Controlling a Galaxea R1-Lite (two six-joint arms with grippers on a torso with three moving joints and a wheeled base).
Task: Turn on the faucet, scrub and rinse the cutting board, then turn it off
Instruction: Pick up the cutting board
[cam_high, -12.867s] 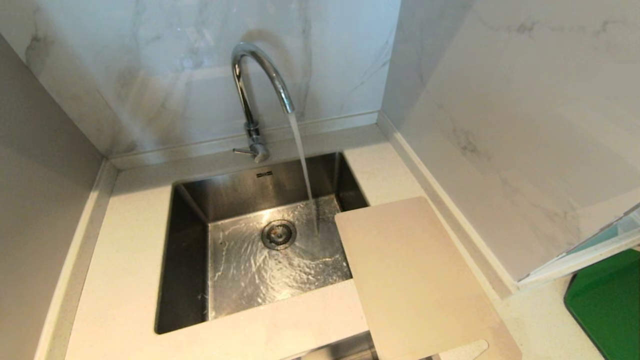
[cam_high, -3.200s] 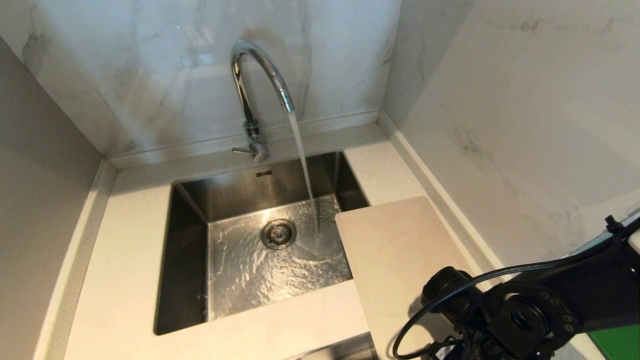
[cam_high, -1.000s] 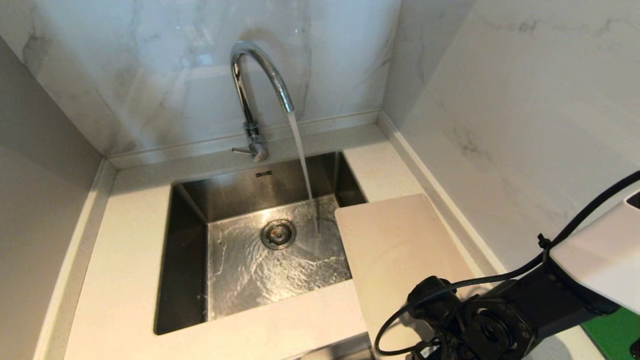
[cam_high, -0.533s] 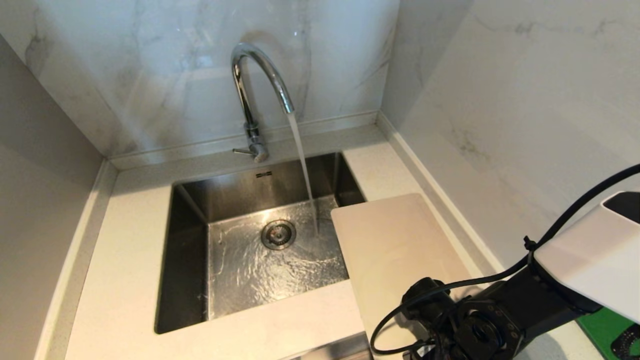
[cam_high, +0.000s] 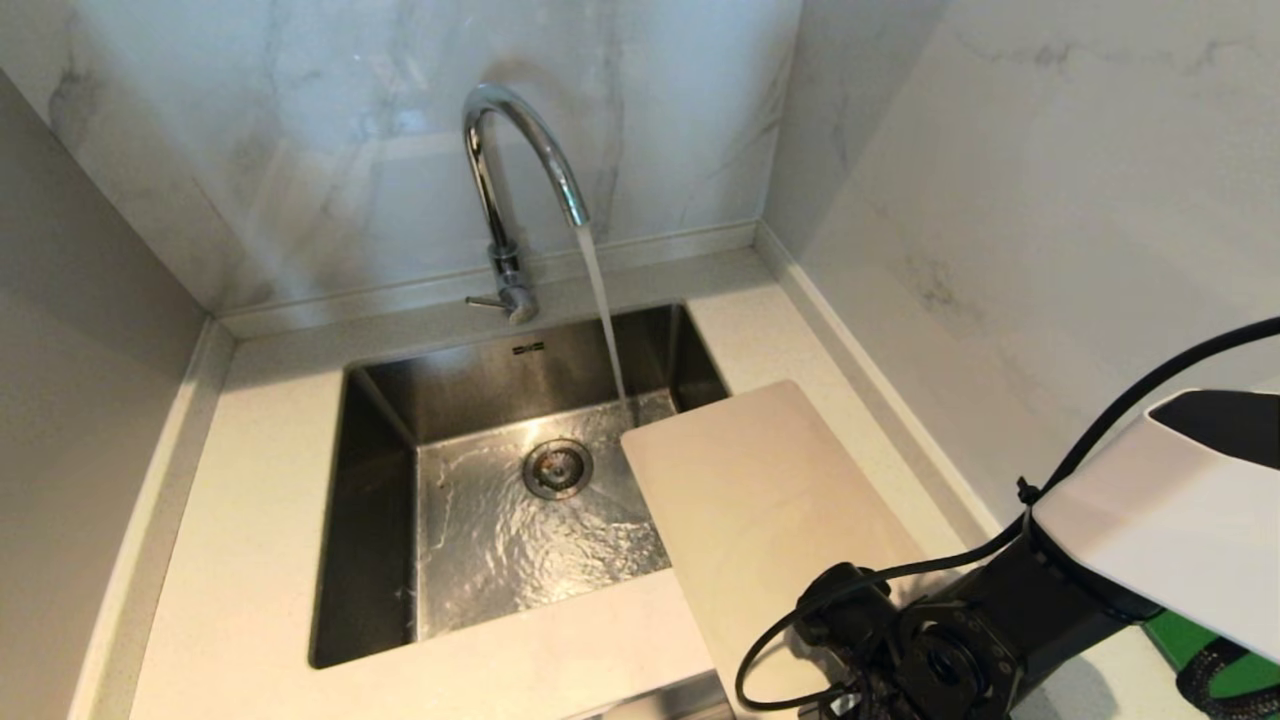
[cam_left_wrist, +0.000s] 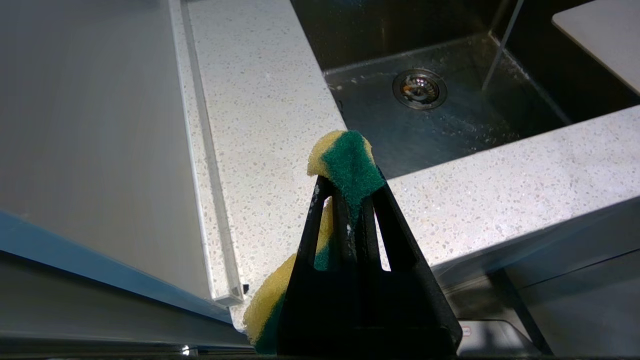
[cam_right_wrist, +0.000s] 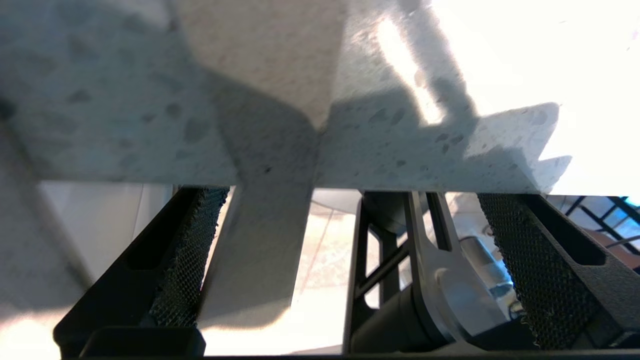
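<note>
Over the sink's right rim, cutting board (cam_high: 760, 500) runs lengthwise toward my right gripper (cam_right_wrist: 345, 260), jaws spread wide at its near end, unclamped.

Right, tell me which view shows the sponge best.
The left wrist view: the yellow-green sponge sits pinched in the shut left end effector above the countertop. The head and right wrist views show no sponge.

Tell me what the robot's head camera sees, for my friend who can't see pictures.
Water runs from a shiny curved faucet into a steel sink. A pale cutting board lies on the counter to the sink's right, its far corner sticking out over the basin near the stream. The robot's right arm reaches in over the board's near end.
</note>
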